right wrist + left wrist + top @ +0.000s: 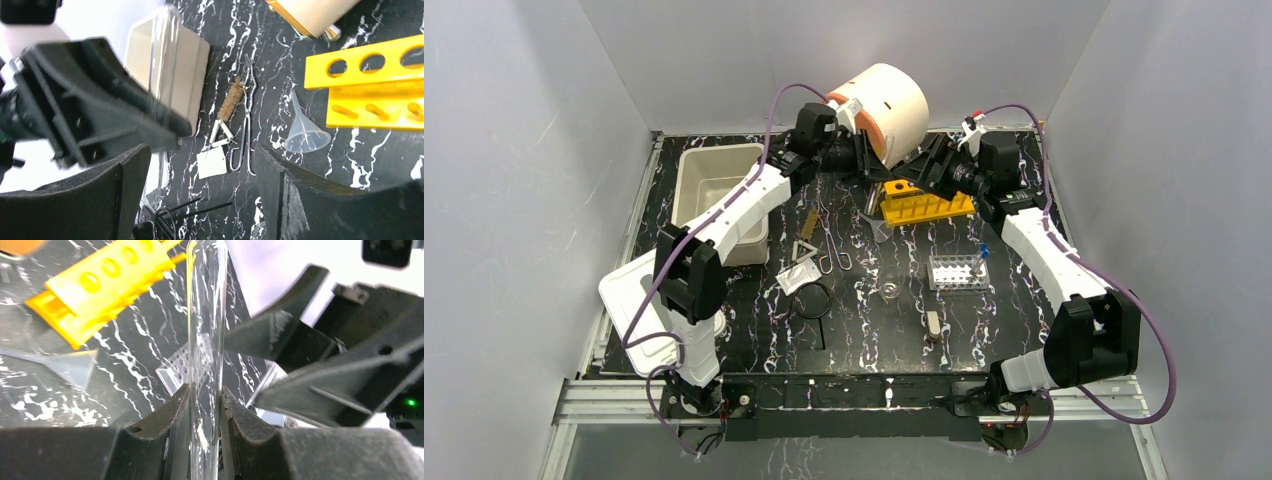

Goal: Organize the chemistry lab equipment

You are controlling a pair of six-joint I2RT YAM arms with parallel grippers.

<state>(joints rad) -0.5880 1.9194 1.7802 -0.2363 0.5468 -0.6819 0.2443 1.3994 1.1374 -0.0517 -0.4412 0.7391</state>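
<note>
My left gripper (205, 396) is shut on a clear glass test tube (206, 315), held upright in the air above the yellow rack (927, 205). In the top view the left gripper (866, 157) faces my right gripper (924, 168) close by. The right gripper (200, 190) is open and empty, and the tube (165, 65) shows just right of its left finger (100, 200). On the table lie the clear funnel (307, 135), thin tongs (246, 125), brush with brown bristles (231, 102), metal triangle (804, 250), white pad (211, 162), black ring (812, 300) and beaker (891, 290).
The cream-and-orange drum (884, 110) stands at the back behind both grippers. A white tub (719, 195) is at the left under the left arm. A clear test tube rack (957, 270) stands right of centre, and a small pale object (933, 323) lies near the front.
</note>
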